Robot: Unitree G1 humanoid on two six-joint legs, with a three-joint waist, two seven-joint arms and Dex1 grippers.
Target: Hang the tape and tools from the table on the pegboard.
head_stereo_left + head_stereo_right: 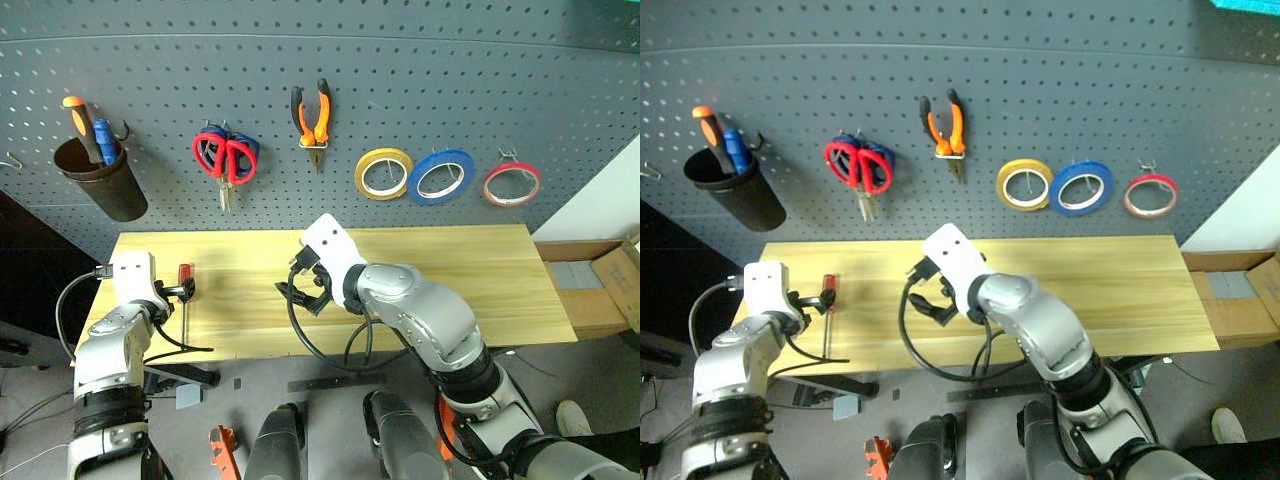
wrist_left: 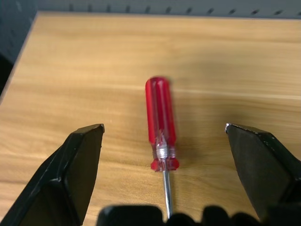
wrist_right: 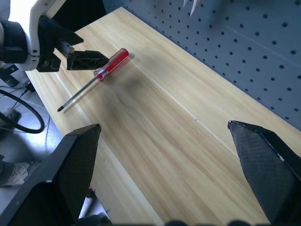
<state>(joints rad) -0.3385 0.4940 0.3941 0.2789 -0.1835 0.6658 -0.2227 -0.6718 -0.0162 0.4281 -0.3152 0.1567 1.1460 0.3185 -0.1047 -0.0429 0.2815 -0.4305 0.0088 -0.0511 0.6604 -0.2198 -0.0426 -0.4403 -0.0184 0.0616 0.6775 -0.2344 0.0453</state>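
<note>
Over at table's (image 1: 450, 290) left end, left gripper (image 2: 164, 155) wide open straddling screwdriver (image 2: 161, 123), holding nothing; next just needs closing on it. Right gripper (image 3: 164, 165) open too, empty.

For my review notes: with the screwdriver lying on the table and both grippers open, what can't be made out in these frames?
- Screwdriver tip: left wrist view, cut off behind the left gripper body at the bottom edge.
- Blue handles behind the red scissors: head views, mostly covered.
- What the tools in the black cup are: only their handles show above the rim.
- Hooks holding the blue tape and pliers: too small.

The table (image 1: 440, 270) bears a red-handled screwdriver (image 1: 185, 285).
</note>
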